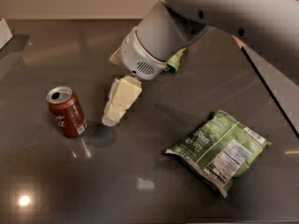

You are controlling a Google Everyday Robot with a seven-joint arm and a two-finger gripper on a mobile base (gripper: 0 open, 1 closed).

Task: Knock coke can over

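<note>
- Dark glossy table (pixel 56 181) takes up pretty much the whole scene, with ceiling lights reflecting off it.
- Big grey arm (pixel 224 13) comes in from the top right and slants down toward the middle of the table, ending in a round white wrist with a little vent grille.
- Green bag (pixel 219 148) lies flat on the right side, label panel up, well apart from everything else.
- Cream gripper (pixel 112 118) hangs off the wrist, angled down and left, its tip low over the table just right of the can. There's a sliver of table between the two, so they aren't touching. Honestly can't tell if it's open or closed from where I'm standing.
- Can (pixel 66 112), red with a silver top, is upright on the left part of the table.
- Second green bag (pixel 175 59) is mostly hidden behind the wrist, only an edge poking out.
- White thing (pixel 3 31) sits at the far left edge, cut off.
</note>
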